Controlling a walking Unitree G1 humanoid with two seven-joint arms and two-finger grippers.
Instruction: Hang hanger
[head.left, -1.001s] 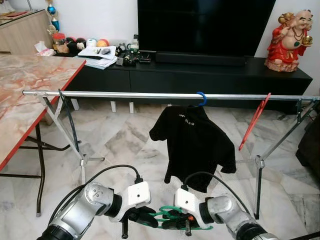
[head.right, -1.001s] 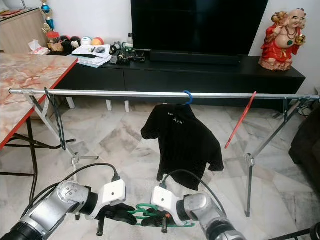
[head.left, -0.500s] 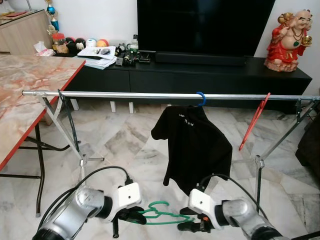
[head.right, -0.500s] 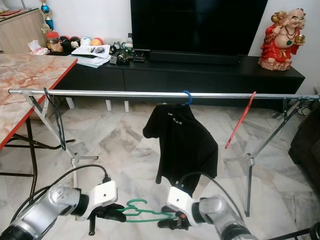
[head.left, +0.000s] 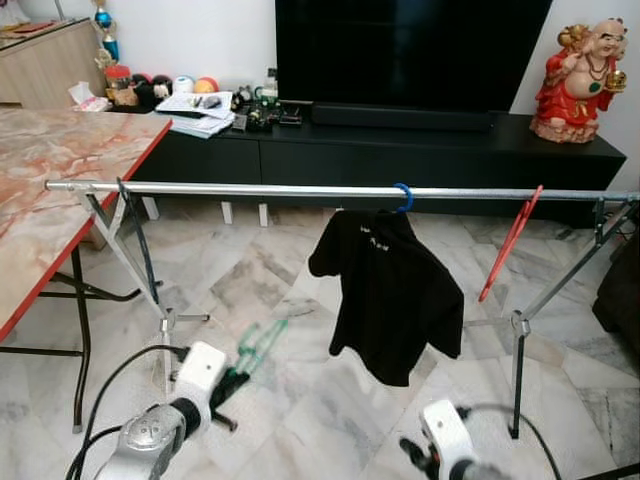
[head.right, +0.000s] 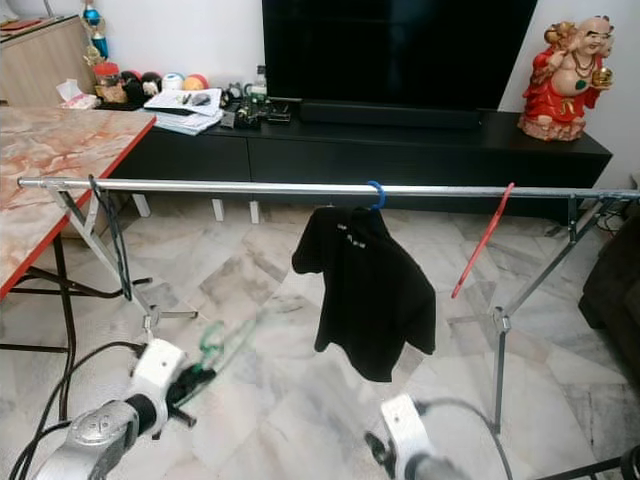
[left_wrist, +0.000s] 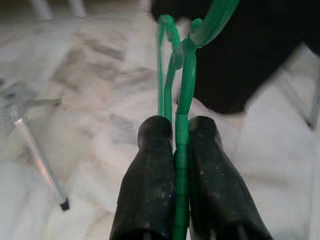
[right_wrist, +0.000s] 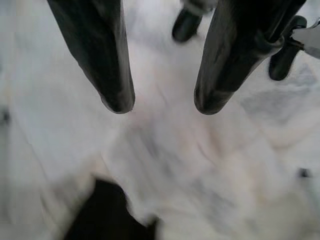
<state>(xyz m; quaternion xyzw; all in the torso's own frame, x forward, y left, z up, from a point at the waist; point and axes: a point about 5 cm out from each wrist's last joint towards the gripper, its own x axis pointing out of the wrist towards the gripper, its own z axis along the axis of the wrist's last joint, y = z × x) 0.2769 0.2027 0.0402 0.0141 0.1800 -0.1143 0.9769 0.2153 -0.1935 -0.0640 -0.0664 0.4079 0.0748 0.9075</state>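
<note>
Left wrist view: fingers (left_wrist: 150, 165) pinch green hanger (left_wrist: 182, 75).

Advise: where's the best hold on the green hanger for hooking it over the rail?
Keep the left gripper pinched on the green hanger at its thin straight bar, coming end-on. That leaves the hook free ahead to go over the rail.
</note>
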